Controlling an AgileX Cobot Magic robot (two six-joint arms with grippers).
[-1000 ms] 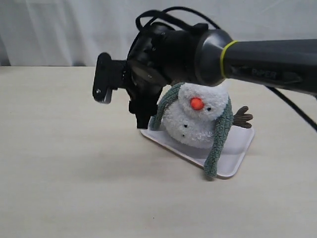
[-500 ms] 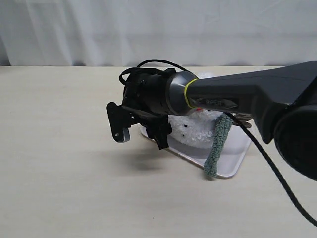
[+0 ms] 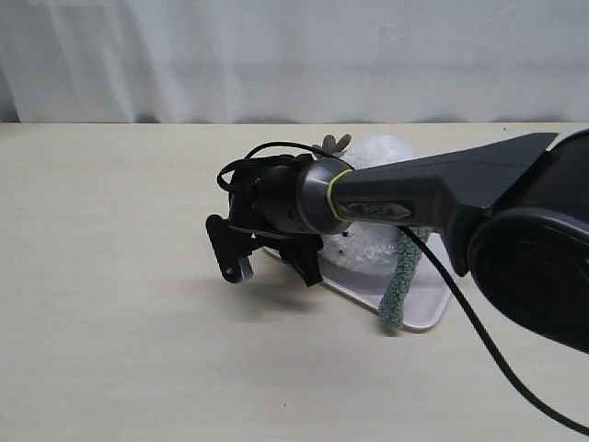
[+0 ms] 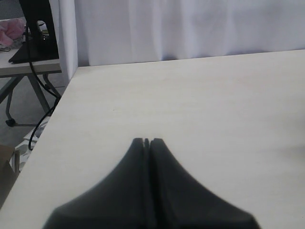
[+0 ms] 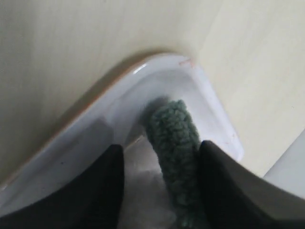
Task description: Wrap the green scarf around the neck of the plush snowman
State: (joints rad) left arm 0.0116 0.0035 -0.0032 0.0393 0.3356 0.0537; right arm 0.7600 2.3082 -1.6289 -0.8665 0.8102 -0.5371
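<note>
the right arm sweeps in from the right edge of the exterior view and covers most of the plush snowman (image 3: 371,250), which sits on a pale tray (image 3: 421,311) just right of centre on the worktop (image 3: 120,322). only patches of white fluff show above and below the arm, with a brown twig arm (image 3: 333,145) poking up behind it. i cannot see the neck. one end of the green scarf (image 3: 402,279) hangs down the snowman's right-of-frame side and its tip reaches the tray's front edge.

the right claw (image 3: 273,272) is low at the tray's left corner. in the right wrist view its two dark fingers (image 5: 102,191) stand apart with the other scarf end lying between them inside the tray's rounded corner. the knit is close against one finger, and a clear gap shows at the other, so the claw is open around the scarf and not clamped on it.

in the left wrist view the left claw (image 4: 147,141) has its tips pressed together, closed on nothing, above bare worktop.
</note>
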